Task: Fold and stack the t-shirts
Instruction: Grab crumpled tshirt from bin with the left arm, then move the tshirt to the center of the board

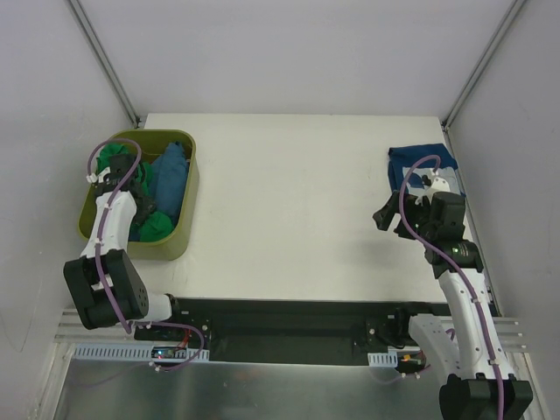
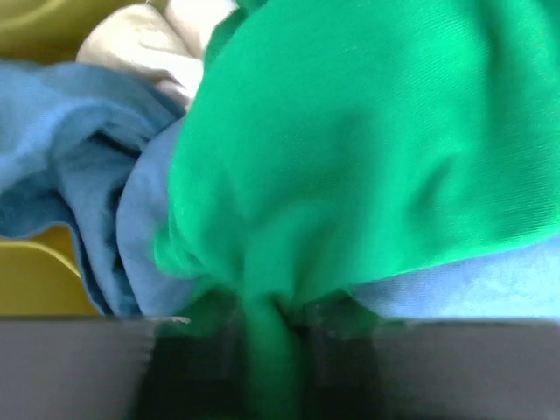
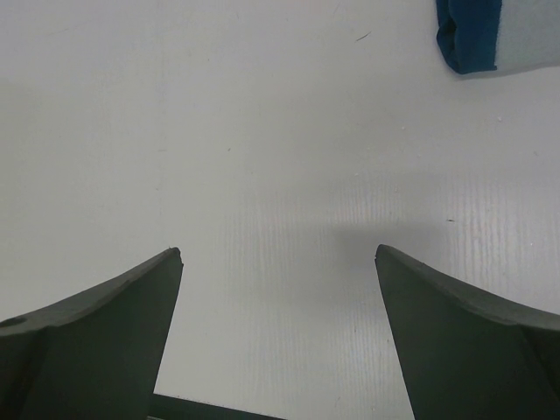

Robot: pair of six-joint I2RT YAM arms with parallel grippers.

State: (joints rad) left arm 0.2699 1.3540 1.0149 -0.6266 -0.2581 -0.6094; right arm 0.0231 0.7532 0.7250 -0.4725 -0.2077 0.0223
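Observation:
Several crumpled t-shirts lie in the olive tub (image 1: 189, 203) at the left. On top is a bright green t-shirt (image 2: 367, 157), whose folds (image 1: 112, 157) also show from above, with a mid-blue one (image 1: 171, 179) beside and under it (image 2: 79, 149). My left gripper (image 2: 267, 328) is down in the tub (image 1: 140, 206), and a bunched fold of the green cloth is pinched between its fingers. A folded navy t-shirt (image 1: 418, 162) with a white print lies at the far right of the table, and its corner (image 3: 468, 39) shows in the right wrist view. My right gripper (image 3: 278, 258) hangs open over bare table (image 1: 391, 220), just in front of it.
The tub's olive wall (image 2: 31, 280) rises close on the left of the gripper. A pale cloth (image 2: 144, 39) lies behind the blue shirt. White enclosure walls and metal posts (image 1: 105, 61) ring the table. The right arm's cable (image 1: 411, 179) arcs over the navy shirt.

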